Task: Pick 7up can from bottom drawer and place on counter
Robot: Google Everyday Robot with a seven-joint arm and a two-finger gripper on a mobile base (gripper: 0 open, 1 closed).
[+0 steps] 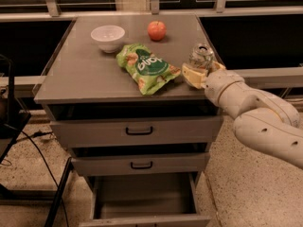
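The silvery 7up can (201,56) stands upright at the right edge of the grey counter (85,72), just right of the green snack bag. My gripper (202,71) reaches in from the right on its white arm, and its yellowish fingers (191,75) are shut around the can's lower part. The can's base is hidden behind the fingers, so I cannot tell whether it rests on the counter. Below, the bottom drawer (142,218) is pulled out, and its grey tray shows nothing inside.
A green crinkly snack bag (146,67) lies mid-counter, close to the can. A white bowl (108,37) and a red apple (156,30) sit at the back. The two upper drawers (137,131) are pushed in. Black cables and a stand (28,145) are at the left.
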